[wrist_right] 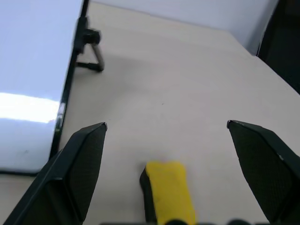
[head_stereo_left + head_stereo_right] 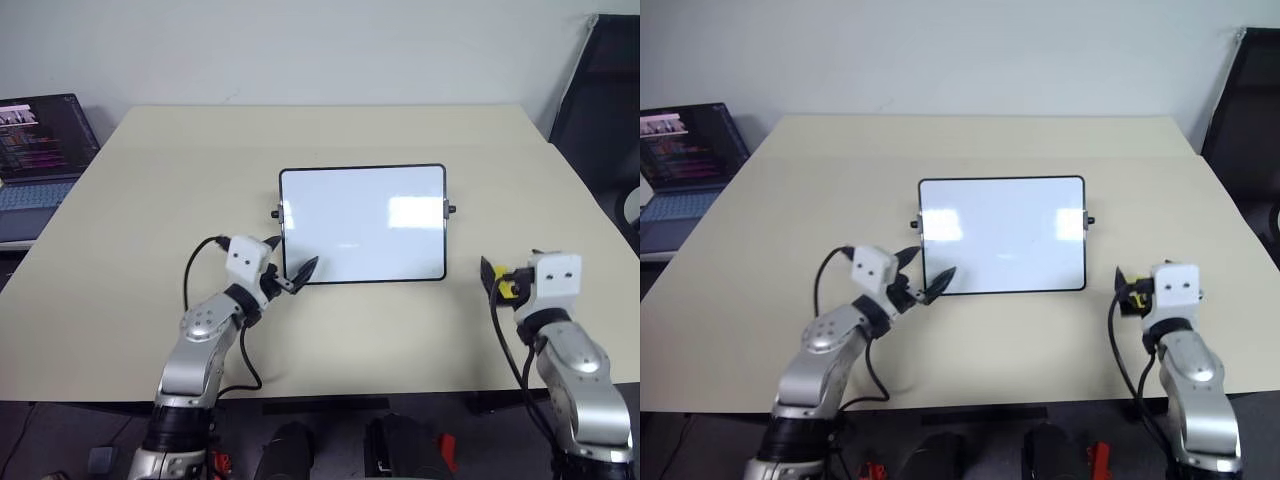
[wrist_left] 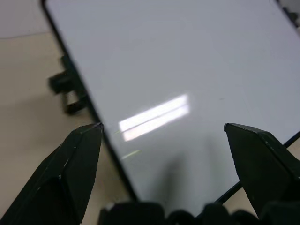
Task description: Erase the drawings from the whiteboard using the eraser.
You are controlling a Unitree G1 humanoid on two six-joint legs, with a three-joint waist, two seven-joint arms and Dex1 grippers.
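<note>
1. The whiteboard [image 2: 363,224] stands propped up in the middle of the beige table [image 2: 130,260], glossy white with a thin black frame and a small black knob on each side. Its surface looks clean – just light glare on it, no pen marks that I can make out.
2. The left gripper [image 2: 290,267] sits at the board's near-left corner, pointing toward the board. In the left wrist view its two black fingers [image 3: 70,173] stand spread wide with nothing between them – one over the table just off the left frame edge, the other over the white surface.
3. The eraser [image 1: 169,191] – the yellow block with a dark edge – lies on the table to the right of the board, clear of the frame.
4. The right gripper [image 1: 166,145] is right at the eraser, jaws released and wide apart. The eraser sits between the two fingers, down near their base, and neither finger touches it.
5. A laptop [image 2: 40,150] with a lit screen sits off the far-left edge of the table.
</note>
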